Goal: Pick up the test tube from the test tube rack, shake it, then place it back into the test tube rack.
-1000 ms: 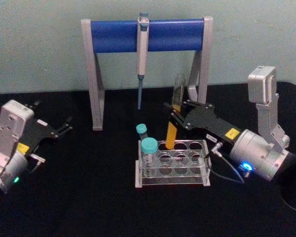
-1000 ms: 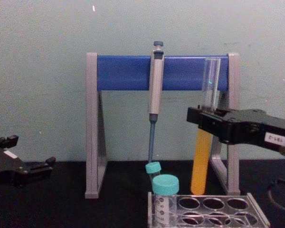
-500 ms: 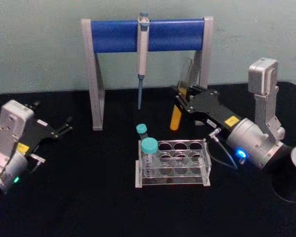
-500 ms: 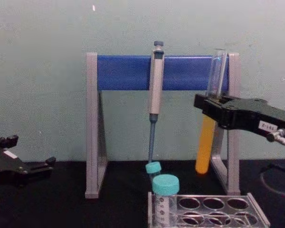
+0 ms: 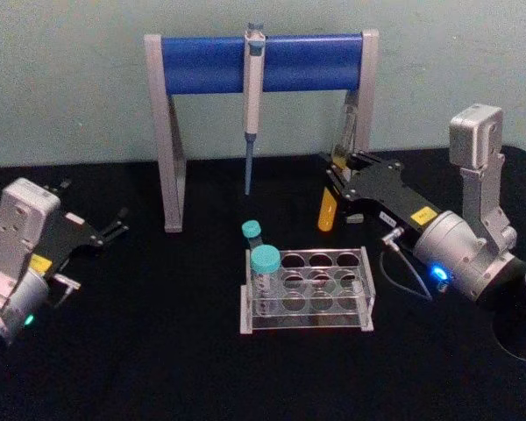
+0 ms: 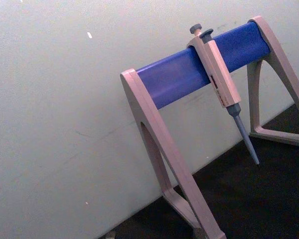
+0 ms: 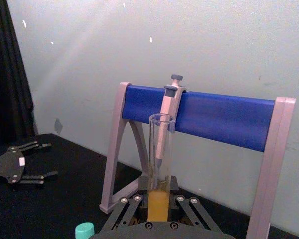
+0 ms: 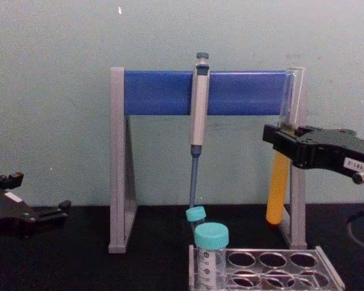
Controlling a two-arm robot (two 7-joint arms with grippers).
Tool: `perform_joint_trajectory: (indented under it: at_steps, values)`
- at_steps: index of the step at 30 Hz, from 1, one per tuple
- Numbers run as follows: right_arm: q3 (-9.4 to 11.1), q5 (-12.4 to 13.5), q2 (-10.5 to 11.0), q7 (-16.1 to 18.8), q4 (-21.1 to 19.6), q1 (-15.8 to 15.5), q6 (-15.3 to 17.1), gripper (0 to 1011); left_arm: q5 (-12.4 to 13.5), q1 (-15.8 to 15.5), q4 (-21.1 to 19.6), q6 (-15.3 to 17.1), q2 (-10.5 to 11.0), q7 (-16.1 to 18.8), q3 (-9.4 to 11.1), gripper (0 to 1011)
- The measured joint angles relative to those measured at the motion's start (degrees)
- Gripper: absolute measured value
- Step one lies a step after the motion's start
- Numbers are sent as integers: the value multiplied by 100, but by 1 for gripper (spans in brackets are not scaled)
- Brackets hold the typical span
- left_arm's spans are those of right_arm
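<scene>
My right end effector (image 5: 337, 175) grips the test tube (image 5: 327, 210) mid-length; the test tube rack (image 5: 307, 317) sits below it, nearer me. Pick-up looks done; shaking and re-racking are left. Left end effector (image 7: 45, 160) idles, spread, far left.

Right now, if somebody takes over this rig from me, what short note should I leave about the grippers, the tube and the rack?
Right gripper: shut on the tube, holding it nearly upright in the air, behind and to the right of the rack, close to the right leg of the stand.
Left gripper: open, parked at the left, holding nothing.
Done: the tube is out of the rack.
Left: shake it if that is not done, then lower it into a free hole.
</scene>
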Motion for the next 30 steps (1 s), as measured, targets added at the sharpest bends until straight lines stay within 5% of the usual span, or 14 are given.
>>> perform_joint_trajectory:
  at_steps: [9, 21, 30]
  values:
    - [60, -91, 24, -4, -57, -57, 38, 225, 0, 0, 0, 0, 0, 0, 0, 1001]
    - [267, -91, 389, 40, -631, -498, 309, 225, 0, 0, 0, 0, 0, 0, 0, 1001]
    - [136, 94, 604, 315, -971, -703, 576, 225, 0, 1, 0, 0, 0, 0, 0, 1001]
